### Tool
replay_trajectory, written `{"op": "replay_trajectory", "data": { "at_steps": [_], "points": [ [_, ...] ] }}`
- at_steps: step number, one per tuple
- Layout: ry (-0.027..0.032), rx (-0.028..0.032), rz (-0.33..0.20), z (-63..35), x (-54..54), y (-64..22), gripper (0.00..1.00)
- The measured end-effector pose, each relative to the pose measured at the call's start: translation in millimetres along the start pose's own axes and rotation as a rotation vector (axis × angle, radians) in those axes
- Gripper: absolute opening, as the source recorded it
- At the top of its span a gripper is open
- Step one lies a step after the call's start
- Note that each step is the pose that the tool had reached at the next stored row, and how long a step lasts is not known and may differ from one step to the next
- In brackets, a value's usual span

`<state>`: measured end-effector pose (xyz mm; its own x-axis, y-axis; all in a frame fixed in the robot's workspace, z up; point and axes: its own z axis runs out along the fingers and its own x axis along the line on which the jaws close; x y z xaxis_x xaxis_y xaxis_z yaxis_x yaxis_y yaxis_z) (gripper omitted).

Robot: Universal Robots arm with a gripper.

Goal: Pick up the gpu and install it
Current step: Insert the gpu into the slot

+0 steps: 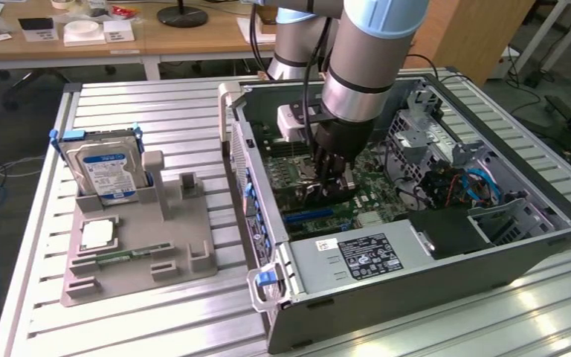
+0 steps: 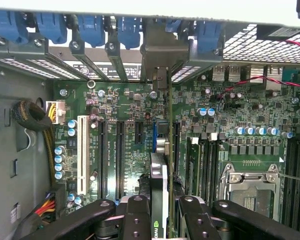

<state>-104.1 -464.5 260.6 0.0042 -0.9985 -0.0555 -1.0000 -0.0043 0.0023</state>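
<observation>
**gpu (image 2: 159,170) held over the motherboard (image 2: 125,105)**

My gripper (image 2: 161,216) is inside the computer case (image 1: 444,297), directly above the motherboard. My fingers (image 2: 135,212) are closed down to the thickness of the card and clamp the gpu from both sides. The gpu stands edge-on to the motherboard, parallel to the long expansion slots (image 2: 121,155). Its silver end bracket (image 2: 157,50) lies at the motherboard's edge, against the case wall. I cannot tell whether the card is seated.
</observation>
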Motion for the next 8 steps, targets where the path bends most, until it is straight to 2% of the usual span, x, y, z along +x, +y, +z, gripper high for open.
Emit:
{"op": "replay_trajectory", "data": {
  "at_steps": [2,8],
  "points": [
    [0.0018,-0.0016,0.0,-0.1,0.1,0.1,0.27],
    [0.002,-0.0018,0.0,3.8,0.3,0.1,0.27]
  ]
}}
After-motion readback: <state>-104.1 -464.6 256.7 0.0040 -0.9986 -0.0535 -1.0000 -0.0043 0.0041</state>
